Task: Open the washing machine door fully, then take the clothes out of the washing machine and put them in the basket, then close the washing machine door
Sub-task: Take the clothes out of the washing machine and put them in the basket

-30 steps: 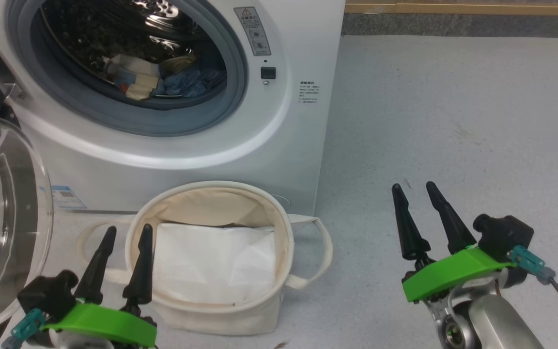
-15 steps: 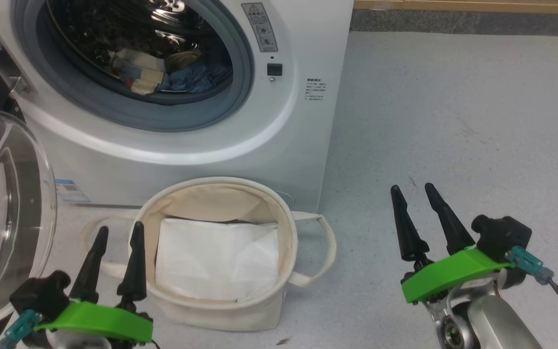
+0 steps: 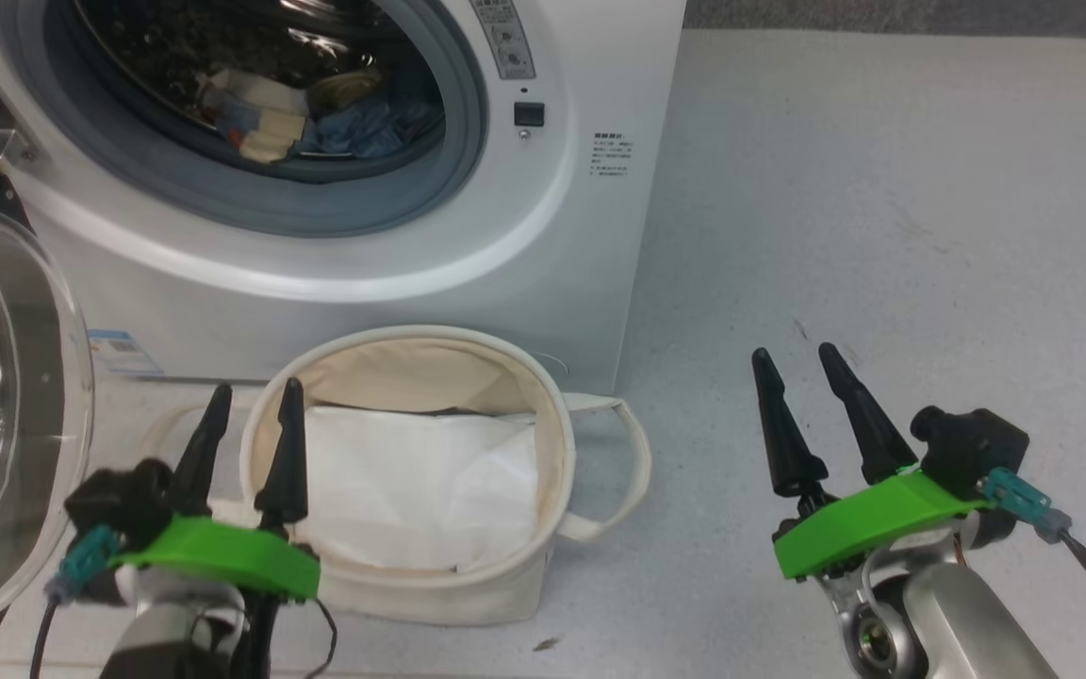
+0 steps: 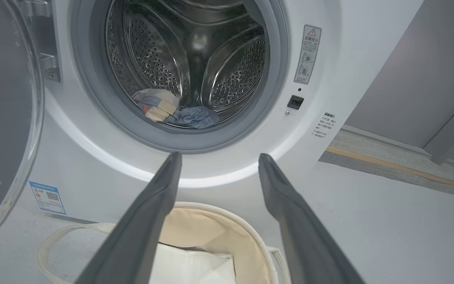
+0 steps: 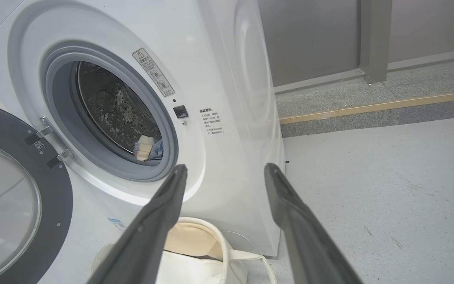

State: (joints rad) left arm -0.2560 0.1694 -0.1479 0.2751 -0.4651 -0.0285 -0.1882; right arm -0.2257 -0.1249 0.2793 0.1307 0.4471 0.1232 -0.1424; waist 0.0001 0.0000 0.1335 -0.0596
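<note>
The white washing machine [image 3: 562, 245] stands ahead with its door [image 3: 6, 424] swung wide open to the left; the door's black rim and glass bowl [image 5: 10, 209] also appear in the right wrist view. Blue and cream clothes [image 3: 317, 127] lie at the bottom of the steel drum [image 4: 172, 112]. The cream basket [image 3: 543, 415] sits on the floor below the porthole, holding a flat white sheet. My left gripper [image 3: 254, 394] hovers open at the basket's left rim, empty. My right gripper [image 3: 796, 356] hangs open over bare floor to the right of the machine, empty.
Grey speckled floor [image 3: 882, 207] stretches out to the right of the machine. A grey wall and a raised kerb with a yellow strip [image 5: 369, 106] run behind it. A small blue label [image 4: 47, 197] sits low on the machine front.
The head camera has shifted, so the whole scene sits a little differently. My left gripper has moved slightly right, closer to the basket's rim. The right gripper holds its place.
</note>
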